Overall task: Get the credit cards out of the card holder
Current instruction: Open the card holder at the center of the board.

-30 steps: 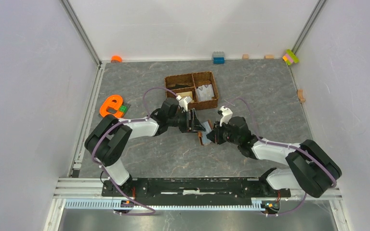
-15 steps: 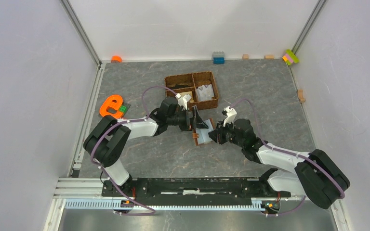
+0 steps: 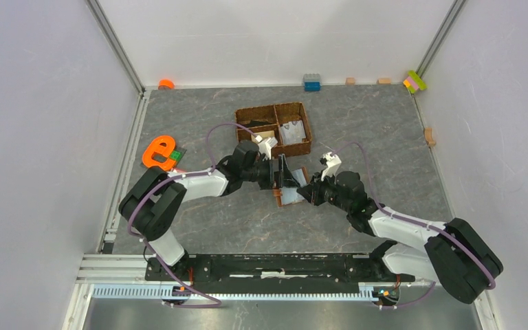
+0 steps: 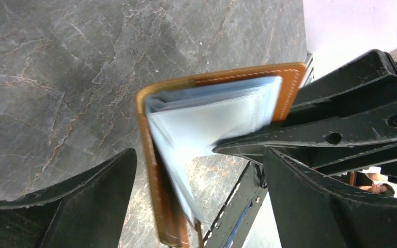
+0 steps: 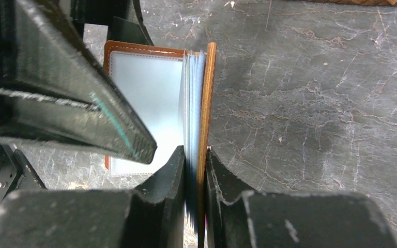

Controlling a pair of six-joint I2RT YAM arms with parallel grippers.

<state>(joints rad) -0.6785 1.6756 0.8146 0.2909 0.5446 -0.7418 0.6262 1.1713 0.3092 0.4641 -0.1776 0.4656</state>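
Observation:
The card holder (image 3: pixel 290 197) is a brown wallet with pale grey-blue pockets, held open at mid-table. My right gripper (image 5: pixel 195 152) is shut on one upright flap of the card holder (image 5: pixel 205 93), cover and pockets together; it also shows in the top view (image 3: pixel 304 193). The other flap (image 5: pixel 144 98) lies flat. My left gripper (image 4: pixel 199 155) is open, its fingers (image 4: pixel 72 201) wide on either side of the card holder (image 4: pixel 212 108), not touching it; it also shows in the top view (image 3: pixel 285 177). I cannot make out any credit cards in the pockets.
A brown woven basket (image 3: pixel 273 110) stands just behind the grippers, with a tan flat piece (image 3: pixel 265 135) and a pale one (image 3: pixel 292 130) in its compartments. An orange letter toy (image 3: pixel 158 151) lies at the left. Small blocks (image 3: pixel 311 82) line the back wall.
My left gripper has opened wider, over the card holder. My right arm has swung its elbow outward while its gripper keeps hold of the flap.

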